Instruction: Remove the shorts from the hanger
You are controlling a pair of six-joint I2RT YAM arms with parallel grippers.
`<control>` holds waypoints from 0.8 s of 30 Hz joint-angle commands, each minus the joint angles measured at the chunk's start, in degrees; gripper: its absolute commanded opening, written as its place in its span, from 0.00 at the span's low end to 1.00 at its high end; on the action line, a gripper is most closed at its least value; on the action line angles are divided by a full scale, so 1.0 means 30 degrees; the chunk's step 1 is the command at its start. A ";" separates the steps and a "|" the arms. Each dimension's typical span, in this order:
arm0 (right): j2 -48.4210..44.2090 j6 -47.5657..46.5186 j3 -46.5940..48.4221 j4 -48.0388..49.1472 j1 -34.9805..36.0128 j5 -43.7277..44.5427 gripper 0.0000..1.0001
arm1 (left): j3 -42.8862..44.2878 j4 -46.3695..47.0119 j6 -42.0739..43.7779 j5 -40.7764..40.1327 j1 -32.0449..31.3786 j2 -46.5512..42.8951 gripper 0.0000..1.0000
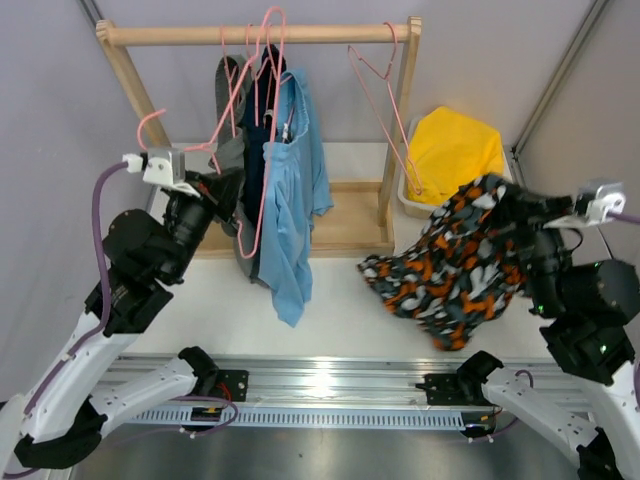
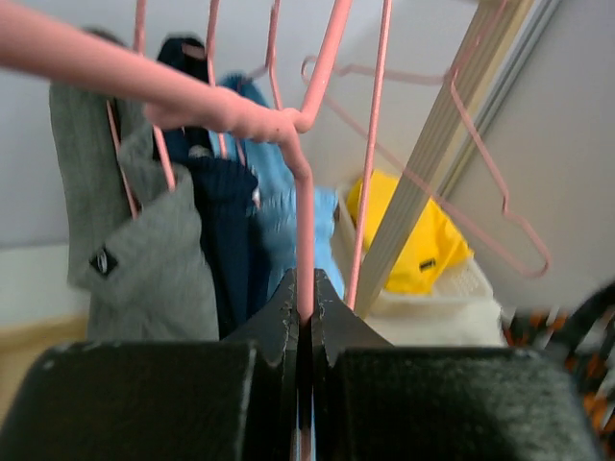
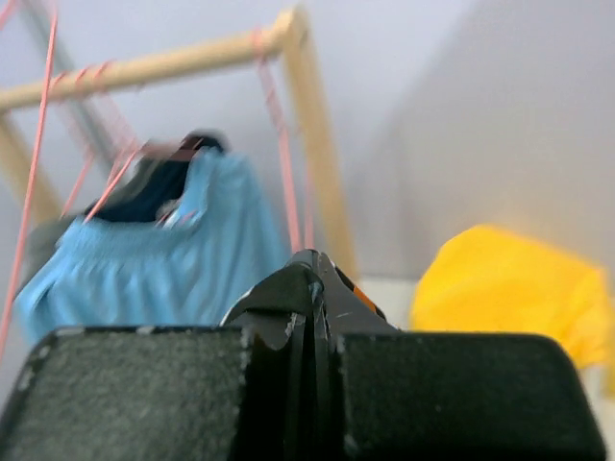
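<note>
The black, orange and white patterned shorts [image 1: 450, 265] hang free at the right, off any hanger. My right gripper [image 1: 512, 205] is shut on their top edge and holds them above the table. In the right wrist view a fold of the shorts [image 3: 288, 288] is pinched between the shut jaws of that gripper [image 3: 312, 274]. My left gripper [image 1: 228, 190] is shut on the wire of a pink hanger [image 2: 305, 221] held in the air, off the wooden rail [image 1: 260, 35]. The wire runs straight up out of the closed left gripper [image 2: 305, 307].
On the rack hang a light blue garment [image 1: 295, 200], a navy one [image 1: 255, 160] and a grey one [image 1: 232, 150]. An empty pink hanger [image 1: 385, 110] hangs at the rail's right end. A white bin with yellow cloth [image 1: 455, 150] stands at the back right.
</note>
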 commanded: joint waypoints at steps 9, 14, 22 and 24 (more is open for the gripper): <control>1.1840 -0.3216 1.0909 0.6361 -0.7437 0.0753 0.00 | -0.5279 -0.1791 -0.2656 0.2799 -0.0003 -0.3471 0.00; 1.7141 0.1064 1.3723 1.0840 -1.1646 0.0101 0.00 | -0.6949 -0.1557 -0.4034 0.4091 -0.0411 -0.3561 0.00; 2.5516 0.3528 2.0949 1.3250 -1.2793 -0.0950 0.00 | -0.6106 -0.2608 -0.5089 0.2160 -0.3925 -0.4147 0.00; 2.6550 0.4435 2.1899 1.4002 -1.2793 -0.1186 0.00 | -0.5664 -0.2787 -0.5411 0.2246 -0.4570 -0.4118 0.00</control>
